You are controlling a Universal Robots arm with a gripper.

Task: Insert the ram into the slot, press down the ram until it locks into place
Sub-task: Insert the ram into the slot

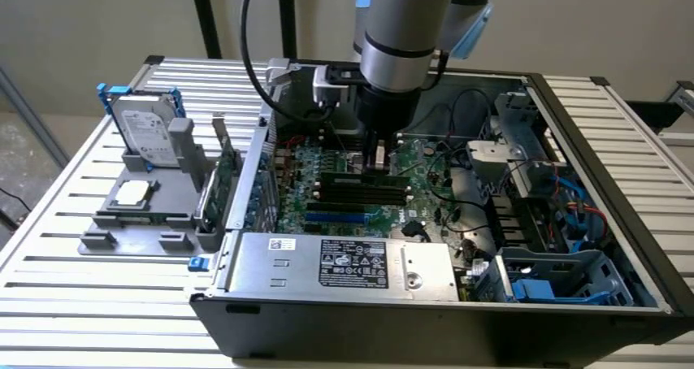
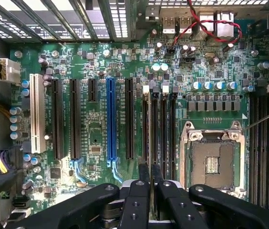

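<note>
Right between the fingers (image 2: 144,175) of the end effector (image 2: 150,183), the ram (image 2: 152,129) is sitting edge-on, so all I'm seeing of it is a thin pale strip. The fingers are pressing together on its near end, pinching it. The stick is running straight away from them along the slot (image 2: 154,100), one of four parallel black ones packed side by side. It's lining up with the slot, but I can't tell whether it's fully seated or whether the end clips are gripping it.

Just beside that bank, on one side of the end effector, the square metal CPU socket (image 2: 213,160) is lying open. On the other side some black card sockets are running parallel, then the bright blue socket (image 2: 110,119), and further out the white socket (image 2: 36,114). Past the far end of the ram, red and black wires (image 2: 206,24) are looping over the rear ports.

In the exterior view the arm (image 1: 399,36) is reaching straight down into the open case (image 1: 434,324), with the silver power supply (image 1: 347,263) lying in front of the board. Well away from the end effector, towards the exterior view's left, a hard drive (image 1: 146,129) and an upright green card (image 1: 224,178) are standing in a grey fixture (image 1: 119,219) on the slatted worktop (image 1: 54,255).
</note>
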